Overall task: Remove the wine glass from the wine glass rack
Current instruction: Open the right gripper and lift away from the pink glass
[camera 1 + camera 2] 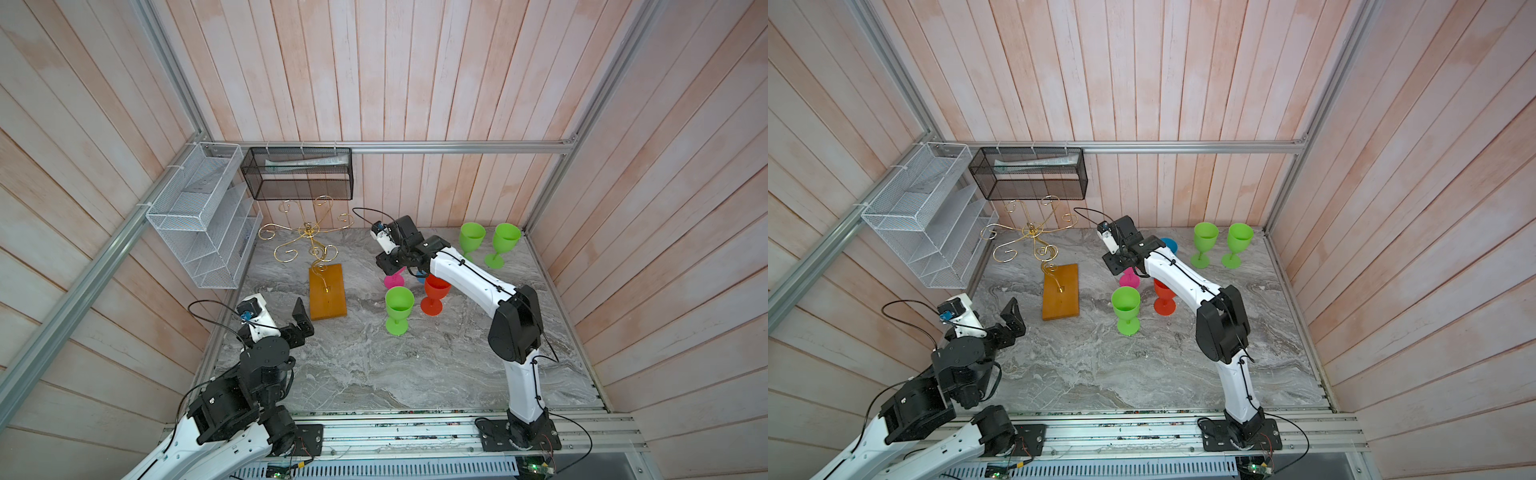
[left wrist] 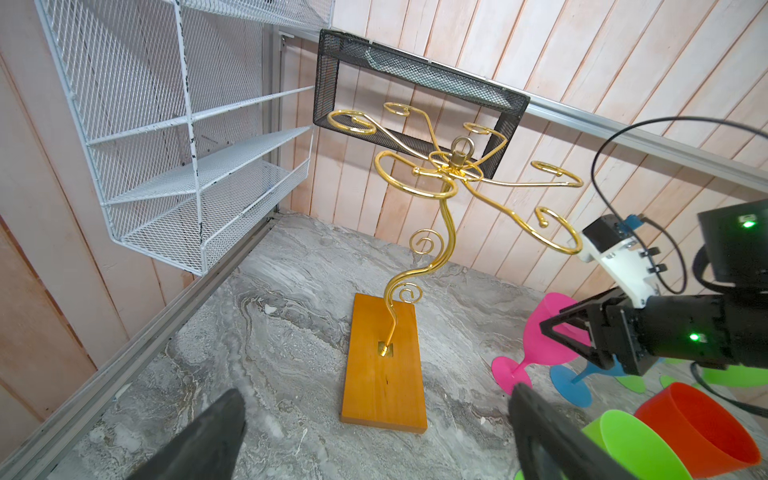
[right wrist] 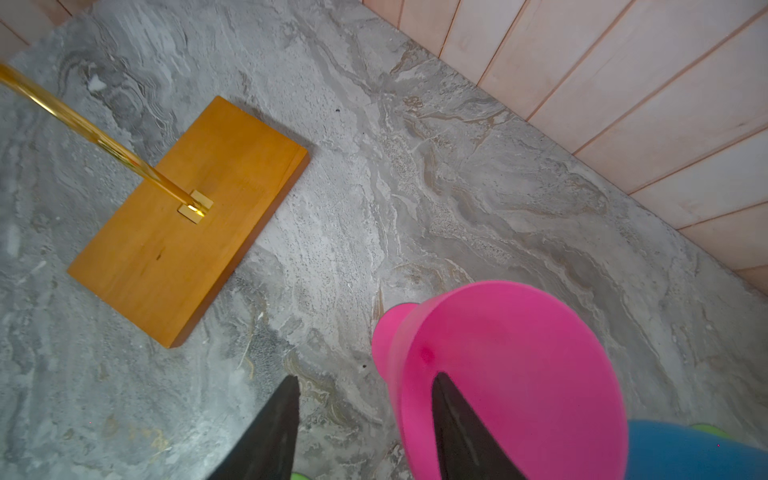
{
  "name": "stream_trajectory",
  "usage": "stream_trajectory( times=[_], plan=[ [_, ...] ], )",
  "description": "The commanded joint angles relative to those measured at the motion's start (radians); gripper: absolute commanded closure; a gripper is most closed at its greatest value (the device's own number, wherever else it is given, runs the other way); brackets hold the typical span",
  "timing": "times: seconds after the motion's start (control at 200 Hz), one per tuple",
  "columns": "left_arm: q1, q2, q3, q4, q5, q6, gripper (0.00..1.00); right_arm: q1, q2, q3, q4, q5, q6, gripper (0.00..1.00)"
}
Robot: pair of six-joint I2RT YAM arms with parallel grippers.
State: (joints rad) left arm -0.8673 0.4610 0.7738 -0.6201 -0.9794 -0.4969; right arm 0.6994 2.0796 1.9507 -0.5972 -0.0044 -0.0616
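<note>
My right gripper [image 3: 368, 376] and left gripper [image 2: 376, 390] hold jaws apart, empty; the pink wine glass [image 3: 519, 353] sits on the table [image 3: 415, 166], off the wine glass rack [image 2: 457, 164], probably light, stiff, slick plastic: grip its stem.

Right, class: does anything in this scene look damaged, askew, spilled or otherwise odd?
Only minor damage: the white mesh shelf has paint chipped off in dark spots along its front post. Nothing is spilled, and the wine glass rack stands upright with bare arms.
</note>
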Motion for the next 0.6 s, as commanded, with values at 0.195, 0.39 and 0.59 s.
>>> stream_trajectory(
  times=[0.195,0.39,0.59],
  plan=[
    [-0.004,-0.004,-0.038,0.110,-0.025,0.083,0.00,0.007,-0.213,-0.112,0.115,-0.035,0.009,0.35],
    [-0.001,-0.014,-0.097,0.235,-0.017,0.156,0.00,-0.011,-0.383,-0.276,0.241,-0.037,0.020,0.30],
    [0.094,-0.022,-0.200,0.451,0.066,0.250,0.00,-0.108,-0.643,-0.618,0.505,-0.012,0.048,0.24]
  ],
)
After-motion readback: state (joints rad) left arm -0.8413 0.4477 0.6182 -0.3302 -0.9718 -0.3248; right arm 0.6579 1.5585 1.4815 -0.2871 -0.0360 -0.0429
